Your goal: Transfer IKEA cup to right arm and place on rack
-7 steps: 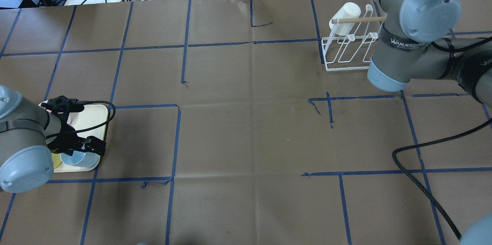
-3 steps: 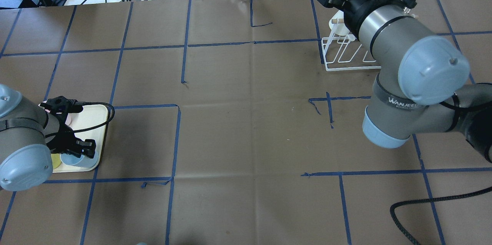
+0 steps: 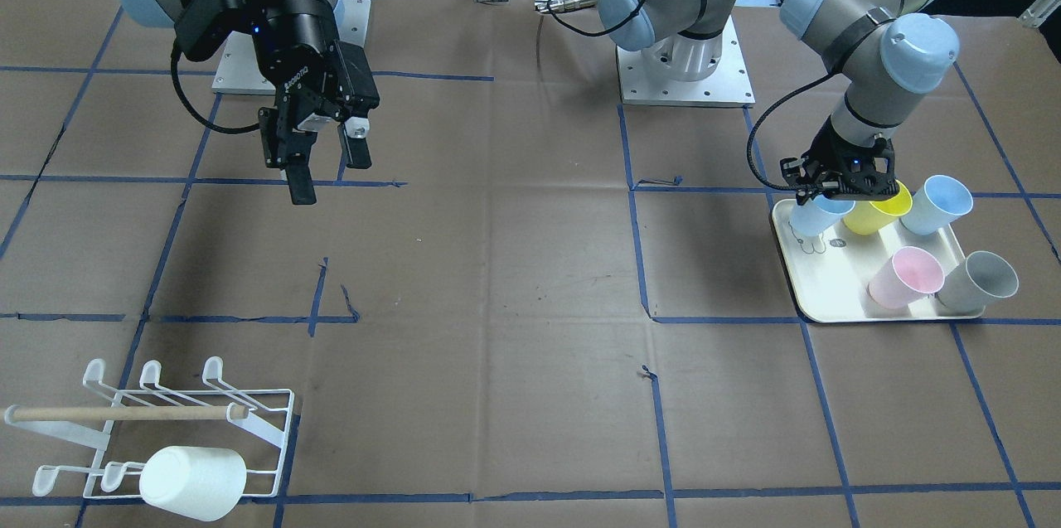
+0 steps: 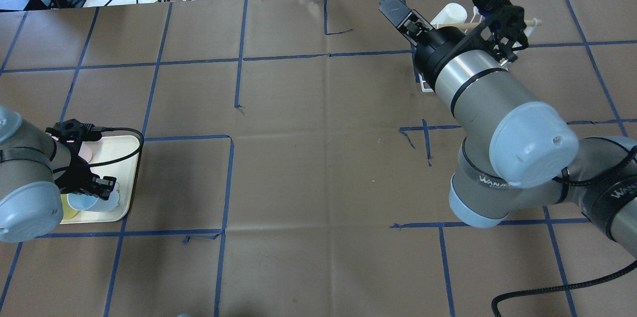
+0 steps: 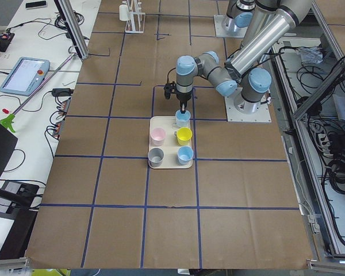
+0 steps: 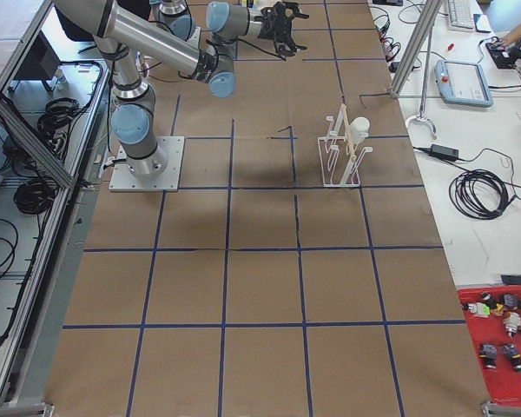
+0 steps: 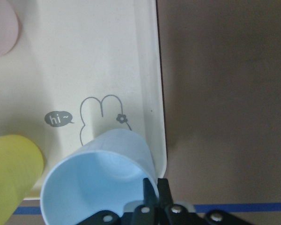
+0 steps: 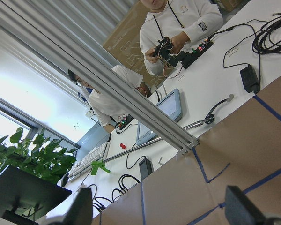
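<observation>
My left gripper (image 3: pixel 839 190) stands over the cream tray (image 3: pixel 808 296) and is shut on the rim of a tilted light-blue cup (image 3: pixel 812 218). In the left wrist view the fingers (image 7: pixel 151 193) pinch that cup's wall (image 7: pixel 98 183). My right gripper (image 3: pixel 327 165) is open and empty, held above the table well away from the white wire rack (image 3: pixel 149 428). In the overhead view it (image 4: pixel 408 18) sits in front of the rack, which is mostly hidden. A white cup (image 3: pixel 192 470) hangs on one rack prong.
The tray also holds a yellow cup (image 3: pixel 879 209), another blue cup (image 3: pixel 937 205), a pink cup (image 3: pixel 905 275) and a grey cup (image 3: pixel 978 279). The right wrist view looks off at people and an aluminium frame beyond the table's far edge.
The right arm has swung back from beyond the rack, and its gripper has come into the overhead view. The left gripper has shifted slightly left over the blue cup.
</observation>
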Available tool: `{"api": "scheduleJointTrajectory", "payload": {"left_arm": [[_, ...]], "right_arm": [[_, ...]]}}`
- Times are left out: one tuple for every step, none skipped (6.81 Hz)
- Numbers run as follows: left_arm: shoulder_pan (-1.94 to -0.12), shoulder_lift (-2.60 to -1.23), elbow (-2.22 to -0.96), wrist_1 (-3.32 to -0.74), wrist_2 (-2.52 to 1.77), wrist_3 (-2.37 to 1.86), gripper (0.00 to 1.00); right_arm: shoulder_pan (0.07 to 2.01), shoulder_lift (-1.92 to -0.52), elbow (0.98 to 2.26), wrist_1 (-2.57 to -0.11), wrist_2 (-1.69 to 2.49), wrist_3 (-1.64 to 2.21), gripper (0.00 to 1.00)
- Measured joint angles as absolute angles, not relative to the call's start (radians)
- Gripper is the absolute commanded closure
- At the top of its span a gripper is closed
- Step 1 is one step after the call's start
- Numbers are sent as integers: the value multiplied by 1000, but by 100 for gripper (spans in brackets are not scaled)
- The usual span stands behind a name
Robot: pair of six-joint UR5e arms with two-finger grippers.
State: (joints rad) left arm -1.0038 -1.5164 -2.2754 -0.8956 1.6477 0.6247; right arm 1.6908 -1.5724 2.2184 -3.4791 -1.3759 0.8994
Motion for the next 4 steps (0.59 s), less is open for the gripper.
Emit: {"api": "scheduleJointTrajectory", "payload": {"left_arm": [[-1006, -1521, -2215, -946, 1645, 624, 100], [-1015, -1525, -2132, -1032, 1638, 626, 100], [-1037, -1530, -2028, -1140, 1617, 626, 100], [-1073, -1539, -1915, -1248, 1591, 621, 100]], "right_arm": [[1702, -1570, 2232, -3515, -1312, 1028, 0], [1707, -1563, 2246, -3560, -1252, 1157, 0], [1708, -1550, 2264, -3624, -1223, 1274, 0], [1708, -1539, 2281, -3678, -1212, 1368, 0]]}}
